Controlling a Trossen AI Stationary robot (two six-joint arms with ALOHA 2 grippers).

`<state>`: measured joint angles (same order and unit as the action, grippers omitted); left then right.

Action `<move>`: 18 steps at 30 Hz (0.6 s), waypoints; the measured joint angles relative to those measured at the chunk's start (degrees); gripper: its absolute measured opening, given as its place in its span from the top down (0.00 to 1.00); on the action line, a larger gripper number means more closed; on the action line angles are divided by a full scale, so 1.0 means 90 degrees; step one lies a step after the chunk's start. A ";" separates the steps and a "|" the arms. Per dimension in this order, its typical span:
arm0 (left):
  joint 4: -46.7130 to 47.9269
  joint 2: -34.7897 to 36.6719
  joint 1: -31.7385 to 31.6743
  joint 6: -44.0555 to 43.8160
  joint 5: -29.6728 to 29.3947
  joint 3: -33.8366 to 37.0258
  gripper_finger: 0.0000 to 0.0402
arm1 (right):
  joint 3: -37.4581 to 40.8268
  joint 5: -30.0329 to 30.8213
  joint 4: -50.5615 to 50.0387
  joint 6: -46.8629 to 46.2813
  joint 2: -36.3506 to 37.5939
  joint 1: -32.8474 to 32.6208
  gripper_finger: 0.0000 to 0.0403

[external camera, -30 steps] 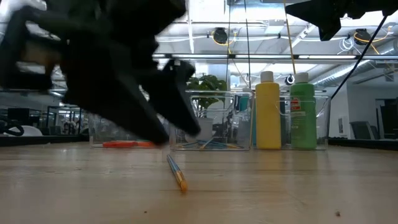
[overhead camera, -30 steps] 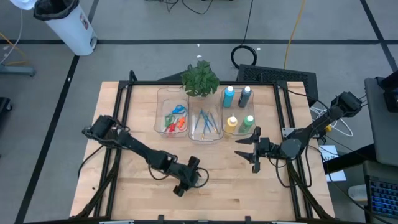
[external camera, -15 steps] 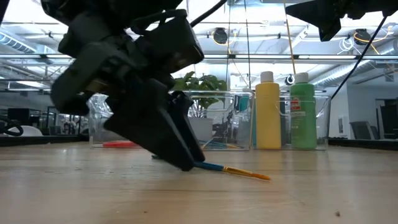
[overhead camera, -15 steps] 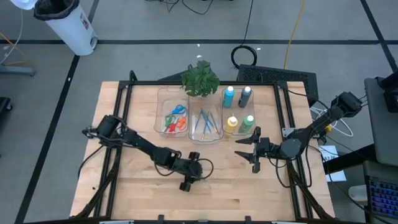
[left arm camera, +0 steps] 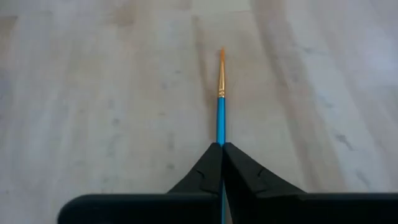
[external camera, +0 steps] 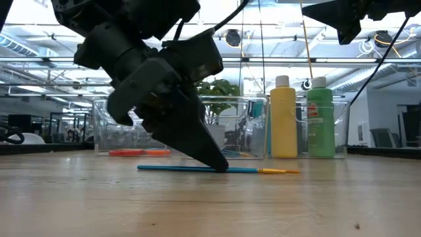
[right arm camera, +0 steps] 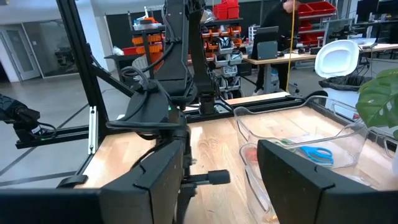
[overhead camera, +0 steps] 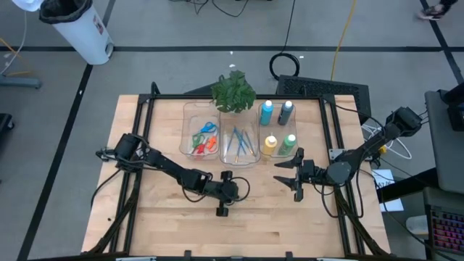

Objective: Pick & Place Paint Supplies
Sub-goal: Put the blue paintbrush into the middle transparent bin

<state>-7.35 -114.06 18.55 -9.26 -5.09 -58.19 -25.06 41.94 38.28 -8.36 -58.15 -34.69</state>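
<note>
We have the left jaws (left arm camera: 222, 163) pinched shut on the blue brush (left arm camera: 219, 99) lying on the desk (left arm camera: 93, 93), its bristles ahead of them; next we judge a lift toward the brush bin (overhead camera: 239, 145), right jaws (overhead camera: 296, 177) waiting open.

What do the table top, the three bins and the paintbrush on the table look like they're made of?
Table top: pale wood, matte, with visible grain and plank seams. Bins: clear, glossy plastic by the look; their contents show through the walls. Paintbrush: smooth blue handle, painted wood or plastic, cannot tell which; a gold band, probably metal; an orange tip. The left gripper is shut on it.
</note>
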 joint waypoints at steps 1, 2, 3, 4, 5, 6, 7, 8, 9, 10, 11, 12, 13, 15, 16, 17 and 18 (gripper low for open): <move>0.0000 0.0000 0.0002 -0.0018 -0.0083 0.0002 0.98 | 0.0000 0.0000 0.0000 0.0000 0.0000 -0.0001 0.51; 0.0000 0.0000 0.0007 -0.0042 -0.0137 0.0002 0.99 | 0.0000 -0.0001 0.0000 -0.0002 0.0000 -0.0001 0.51; -0.0004 0.0000 0.0009 -0.0065 -0.0199 0.0002 0.99 | 0.0000 0.0001 0.0000 0.0000 0.0000 -0.0001 0.51; -0.0027 0.0003 0.0018 -0.0106 -0.0262 0.0002 0.99 | 0.0000 -0.0001 0.0000 0.0000 0.0000 -0.0001 0.51; -0.0036 0.0038 0.0019 -0.0114 -0.0317 0.0002 0.99 | 0.0000 0.0002 0.0000 0.0000 0.0000 -0.0001 0.51; -0.0033 0.0064 0.0019 -0.0113 -0.0396 0.0006 0.99 | 0.0000 -0.0001 -0.0002 0.0000 0.0000 -0.0001 0.51; -0.0033 0.0103 0.0019 -0.0112 -0.0441 0.0008 0.99 | 0.0000 0.0000 -0.0002 0.0000 0.0000 -0.0001 0.51; -0.0020 0.0160 0.0019 -0.0112 -0.0513 0.0013 0.99 | 0.0000 -0.0001 -0.0003 0.0000 0.0000 -0.0001 0.51; 0.0043 0.0217 0.0019 -0.0112 -0.0581 0.0016 0.99 | 0.0000 0.0001 -0.0020 0.0000 0.0000 -0.0001 0.51; 0.0083 0.0277 0.0019 -0.0111 -0.0641 0.0027 0.99 | 0.0000 0.0000 -0.0034 0.0000 0.0000 -0.0001 0.51; 0.0072 0.0341 0.0019 -0.0109 -0.0682 0.0027 0.99 | 0.0000 -0.0001 -0.0044 0.0000 0.0000 -0.0001 0.51; 0.0078 0.0411 0.0019 -0.0103 -0.0713 0.0027 1.00 | 0.0000 -0.0001 -0.0054 0.0000 0.0000 -0.0001 0.51; 0.0088 0.0504 0.0019 -0.0102 -0.0764 0.0027 1.00 | 0.0000 -0.0001 -0.0054 0.0000 0.0000 -0.0001 0.51; 0.0051 0.0647 0.0019 -0.0094 -0.0842 0.0020 1.00 | -0.0001 -0.0001 -0.0066 0.0000 0.0000 -0.0001 0.51; 0.0062 0.0714 0.0022 -0.0075 -0.0849 0.0015 1.00 | 0.0000 -0.0001 -0.0085 0.0000 0.0000 -0.0001 0.51; 0.0099 0.0760 0.0024 -0.0032 -0.0853 0.0015 1.00 | 0.0000 -0.0003 -0.0102 -0.0002 -0.0002 -0.0001 0.51; 0.0090 0.0794 0.0024 -0.0005 -0.0876 0.0017 1.00 | -0.0002 -0.0003 -0.0118 -0.0033 -0.0033 -0.0001 0.51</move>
<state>-6.55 -106.91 18.76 -9.30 -12.97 -58.04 -25.08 41.91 37.22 -8.65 -58.44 -34.70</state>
